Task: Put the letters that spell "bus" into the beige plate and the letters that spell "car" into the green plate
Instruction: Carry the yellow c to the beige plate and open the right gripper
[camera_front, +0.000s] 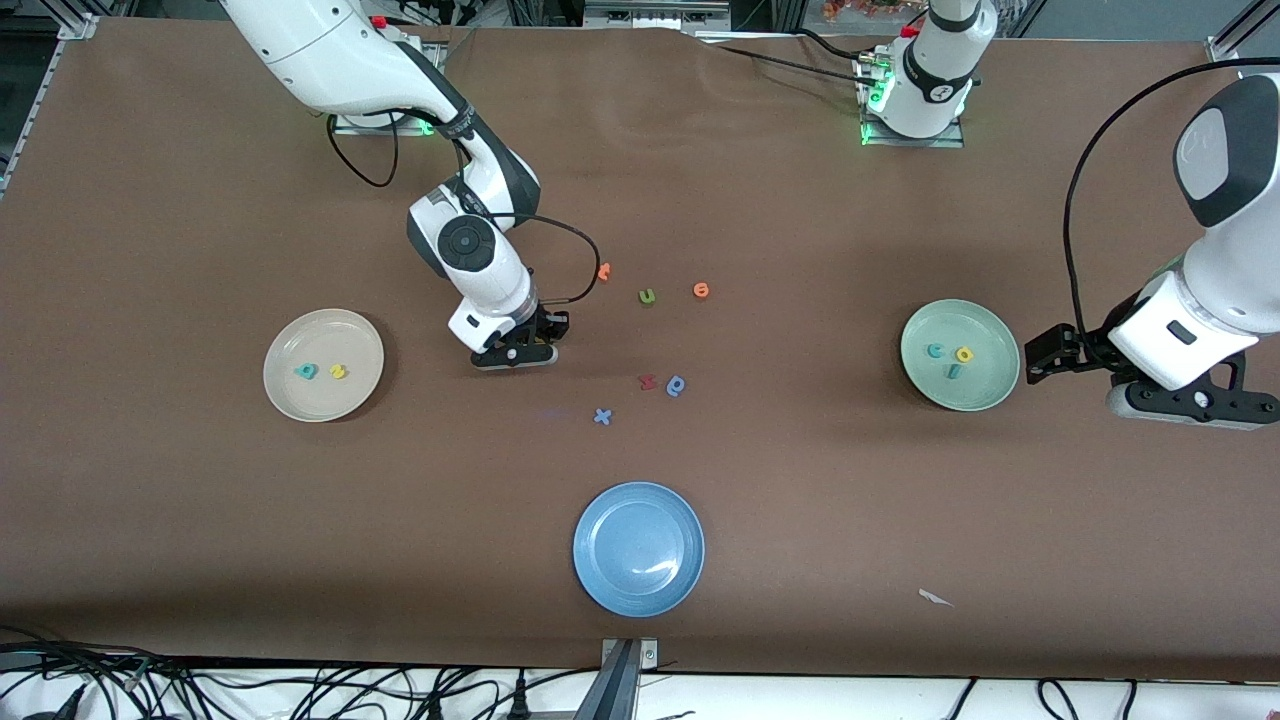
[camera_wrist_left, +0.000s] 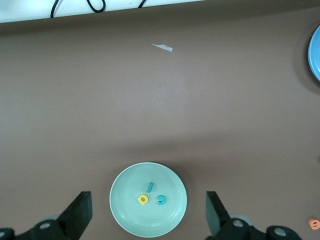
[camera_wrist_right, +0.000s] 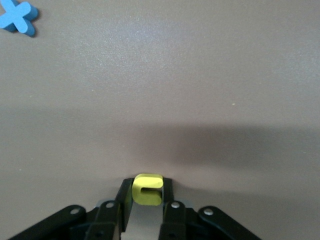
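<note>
The brown bench (camera_front: 200, 520) carries three plates. The beige plate (camera_front: 290, 400), toward the right arm's end, holds the teal "b" (camera_front: 306, 371) and a yellow letter (camera_front: 338, 371). The green plate (camera_front: 985, 385), just beside the left tool (camera_front: 1040, 358), holds the teal "c" (camera_front: 935, 351), yellow "a" (camera_front: 964, 354) and teal "r" (camera_front: 953, 371). The blue plate (camera_front: 640, 590) lies nearest the front camera. The right tool (camera_front: 515, 352), low at the bench (between beige plate and loose letters), is clamped on a yellow "u" (camera_wrist_right: 147, 190). The left tool waits, fingers (camera_wrist_left: 80, 212) wide apart.
</note>
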